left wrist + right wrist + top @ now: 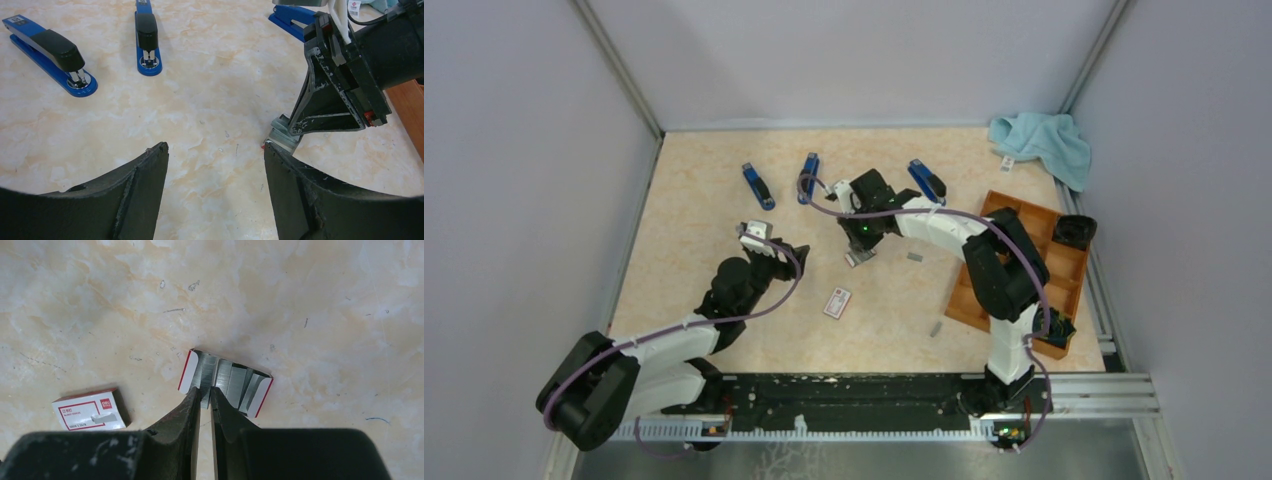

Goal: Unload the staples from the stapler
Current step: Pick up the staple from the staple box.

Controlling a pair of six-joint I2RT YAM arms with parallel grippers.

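Three blue and black staplers lie shut at the back of the table: left (759, 186), middle (810, 178), right (927, 181). My right gripper (205, 390) points down into an open white, red-edged staple tray (185, 372) holding several silvery staple strips (232, 380). Its jaws are nearly together, pinching one strip between the tips. In the top view the right gripper (861, 248) is over that tray (857, 260). My left gripper (215, 150) is open and empty, low over bare table just left of the tray (281, 135).
A closed white box with a red label (837, 302) lies in front of the tray, also in the right wrist view (87, 410). Loose strips lie at mid-right (915, 257) and further forward (936, 328). An orange tray (1064, 262) and a teal cloth (1044, 140) are on the right.
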